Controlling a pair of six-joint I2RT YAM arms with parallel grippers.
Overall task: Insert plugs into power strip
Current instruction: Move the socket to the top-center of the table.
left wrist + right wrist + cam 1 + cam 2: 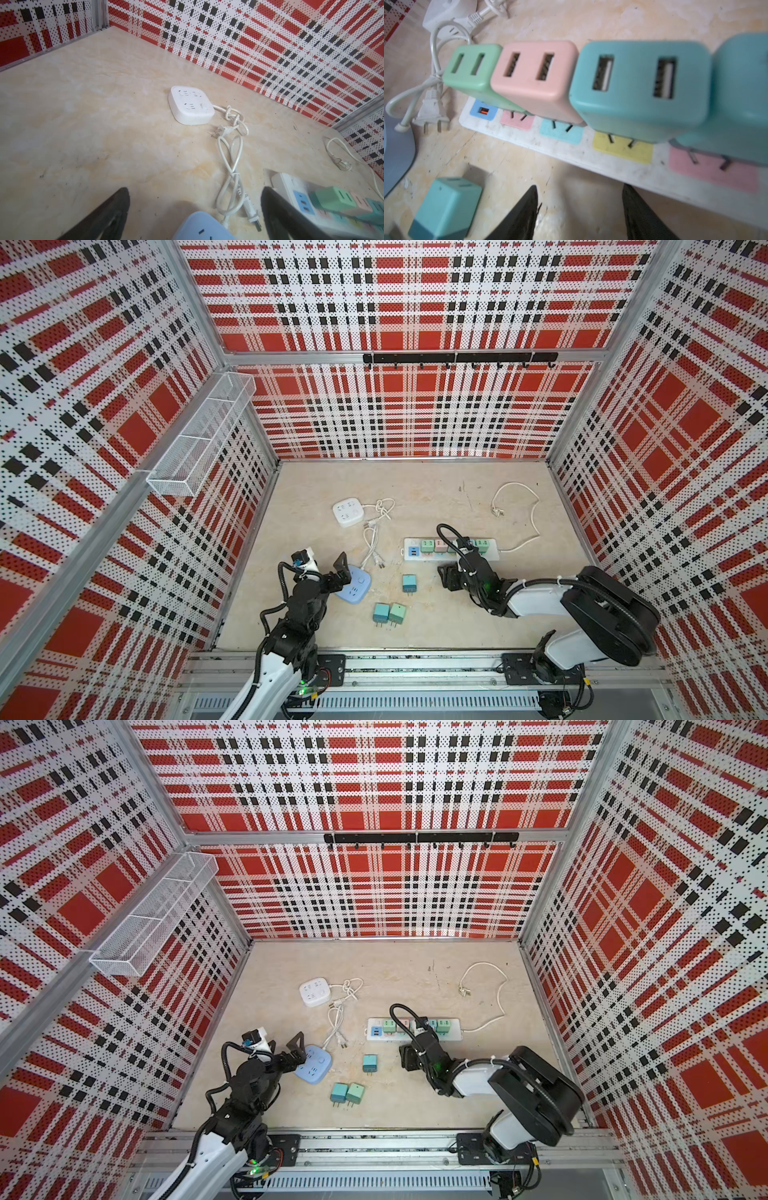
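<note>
Plugs (409, 584), small rounded matte plastic cubes: in a top view three lie loose on the marbled beige tabletop (457, 489), not yet inserted; the rest stand in the long white plastic power strip (493, 554). Left wrist: left gripper (195, 189) jaws wide apart, empty, above a pale blue rounded socket block (204, 226). Right wrist: right gripper (579, 185) jaws parted, empty, just beside the strip; mint, pink, two teal seated, empty socket slots showing underneath.

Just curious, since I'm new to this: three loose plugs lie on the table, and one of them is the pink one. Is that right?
Not quite. Three loose plugs do lie on the table, but they are teal and green, none pink. The pink plug stands plugged into the long white power strip, between a green plug and a teal plug; the right wrist view shows it.
</note>
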